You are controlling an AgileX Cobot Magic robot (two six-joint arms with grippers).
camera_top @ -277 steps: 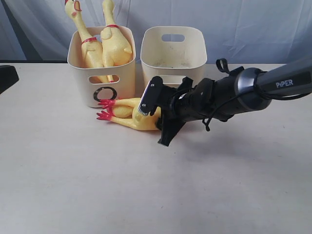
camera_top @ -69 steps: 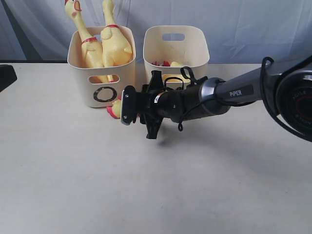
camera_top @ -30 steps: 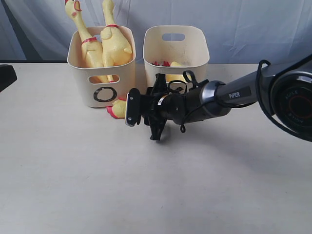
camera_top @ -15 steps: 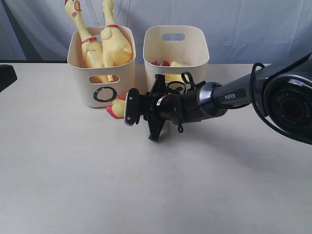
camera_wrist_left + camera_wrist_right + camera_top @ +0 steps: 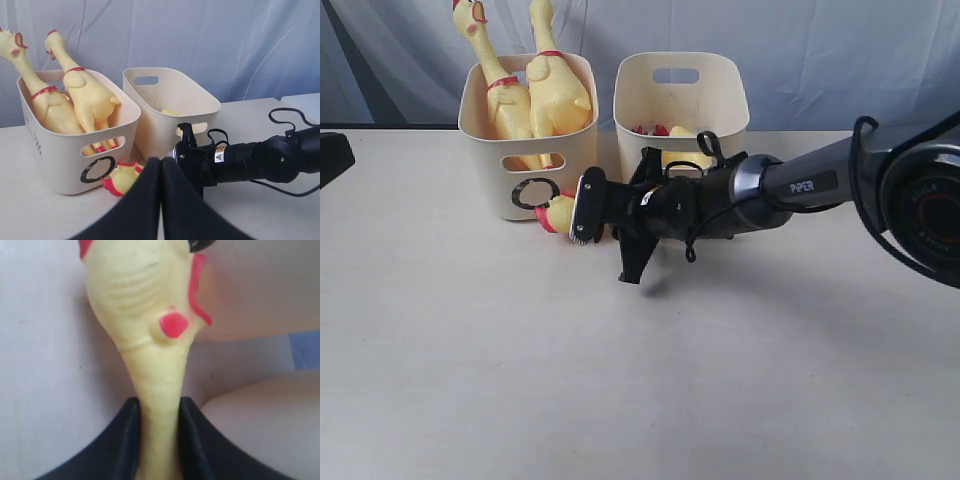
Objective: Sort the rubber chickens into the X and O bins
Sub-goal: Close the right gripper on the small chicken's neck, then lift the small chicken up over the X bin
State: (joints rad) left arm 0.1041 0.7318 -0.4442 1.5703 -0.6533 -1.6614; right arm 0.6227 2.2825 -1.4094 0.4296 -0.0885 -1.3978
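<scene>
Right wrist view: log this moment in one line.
right pincer: closed on neck of loose chicken | chicken head: on table in front of O bin | left pincer: shut, empty

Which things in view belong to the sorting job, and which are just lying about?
Job: two chickens in the O bin; third chicken, its neck between the jaws of the right gripper; second bin, mark hidden.
Lying about: backdrop cloth; left gripper, shut, idle.
</scene>
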